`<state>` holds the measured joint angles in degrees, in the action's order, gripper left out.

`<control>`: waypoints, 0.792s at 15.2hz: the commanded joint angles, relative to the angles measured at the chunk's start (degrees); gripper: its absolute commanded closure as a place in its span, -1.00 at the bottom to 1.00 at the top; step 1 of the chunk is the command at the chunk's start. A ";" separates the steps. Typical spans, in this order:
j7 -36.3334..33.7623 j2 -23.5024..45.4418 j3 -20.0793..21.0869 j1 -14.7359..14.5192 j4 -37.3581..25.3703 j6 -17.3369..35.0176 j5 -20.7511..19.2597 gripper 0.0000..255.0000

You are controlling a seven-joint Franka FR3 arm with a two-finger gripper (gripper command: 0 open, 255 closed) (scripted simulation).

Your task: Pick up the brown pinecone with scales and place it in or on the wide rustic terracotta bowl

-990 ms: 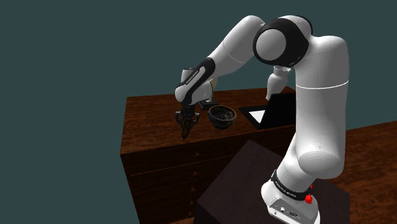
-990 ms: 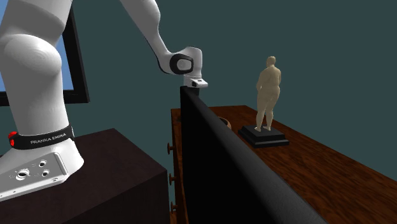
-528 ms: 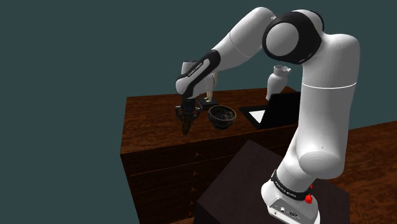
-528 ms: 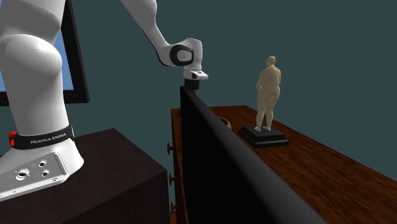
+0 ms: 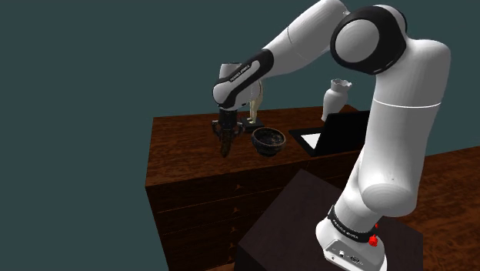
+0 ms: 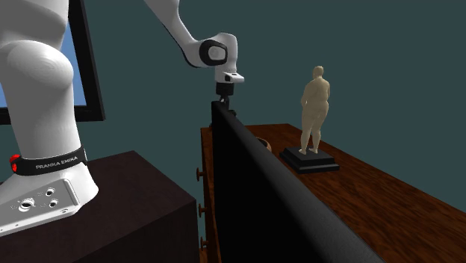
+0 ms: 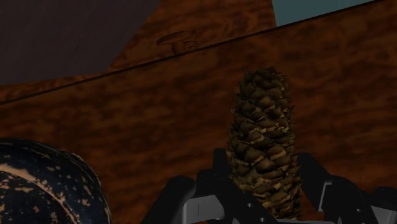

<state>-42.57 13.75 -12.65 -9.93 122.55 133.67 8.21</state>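
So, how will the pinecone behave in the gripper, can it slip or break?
The pinecone looks stiff and is probably light. Its rough overlapping scales should hold well in the gripper, so slipping seems unlikely. The thin scale tips may chip under hard squeezing.

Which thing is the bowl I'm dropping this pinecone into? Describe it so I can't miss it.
Look at the brown wooden cabinet top. The bowl sits on it between the gripper holding the pinecone and the upright black panel. Unlike the tall pale figurine nearby, it is low, round and open, dark with pale speckles.
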 commanded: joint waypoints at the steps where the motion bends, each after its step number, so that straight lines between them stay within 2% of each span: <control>1: -0.32 -1.13 -0.19 -0.06 -0.33 -1.43 -0.48 1.00; 12: -1.91 -5.90 -0.66 -0.38 -2.92 -8.58 -2.43 1.00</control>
<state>-44.36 8.10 -13.29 -10.29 119.85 125.55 5.88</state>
